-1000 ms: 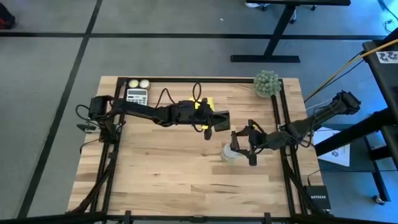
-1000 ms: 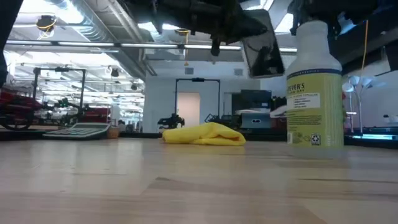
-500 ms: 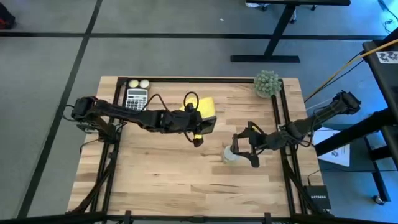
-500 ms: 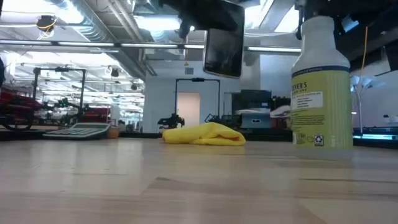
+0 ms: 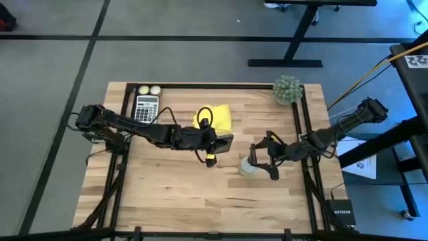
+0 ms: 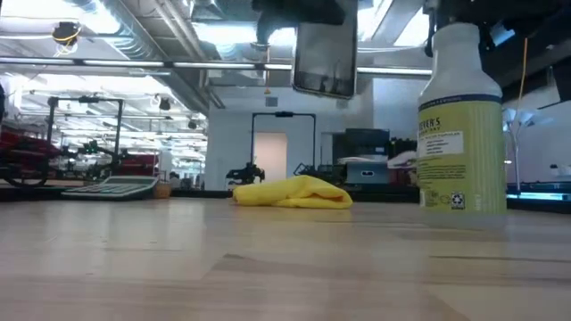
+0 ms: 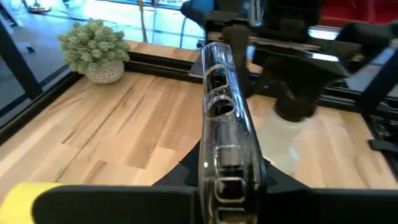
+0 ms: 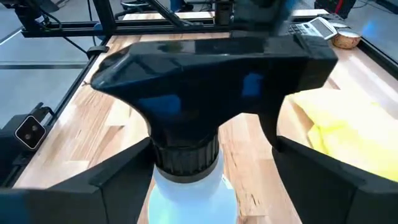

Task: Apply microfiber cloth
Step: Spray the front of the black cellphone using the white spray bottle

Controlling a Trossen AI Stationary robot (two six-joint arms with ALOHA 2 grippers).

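**Cloth lying free while both my hands are full**

At the far left of the desk (image 5: pixel 160 187), by the back rail, a calculator (image 5: pixel 146 105) is sitting with two small round cork pieces beside it; neither matters to me. Moving rightward, the microfiber cloth (image 5: pixel 215 116) is lying in a loose yellow heap toward the back middle of the desk, touched by nothing, its humped folds showing clearly in the low view (image 6: pixel 293 193). Just in front of it my left hand (image 5: pixel 215 142) is pinching the black smartphone (image 6: pixel 326 58) by its edges and holding it up off the desk. Further right, my right hand (image 5: pixel 262 158) is pressing its fingers around the neck of the spray bottle (image 6: pixel 459 116), which is standing upright. A small potted plant (image 5: pixel 287 90) is sitting at the back right corner.

I am judging the cloth to be very light, soft and limp, with no stiffness to lever against. It will probably sag and drag once lifted. I am favouring a pinch on the highest ridge of its folds, where the fabric is bunching thickest, rather than at a flat edge.
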